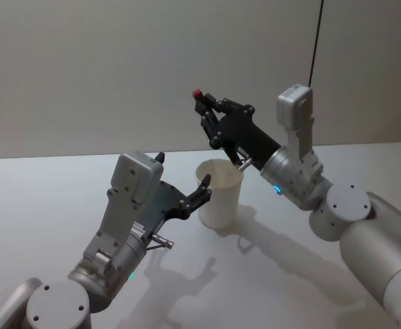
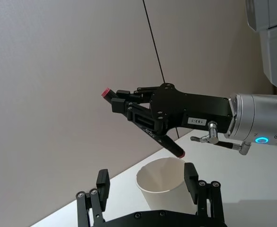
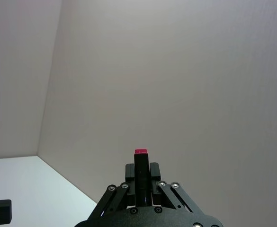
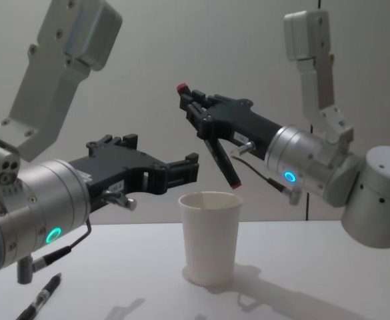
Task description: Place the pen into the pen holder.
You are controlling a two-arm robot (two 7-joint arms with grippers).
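Note:
A black pen with a red end is clamped in my right gripper, which is shut on its upper part. The pen slants down, and its lower tip hovers just above the rim of the pen holder, a white paper cup standing upright on the table. In the head view the pen's red end sticks up above the pen holder. My left gripper is open beside the cup, with its fingers higher than the rim. The right wrist view looks along the pen.
A second black pen lies on the white table near my left arm. A thin black cable hangs down the grey wall behind the right arm.

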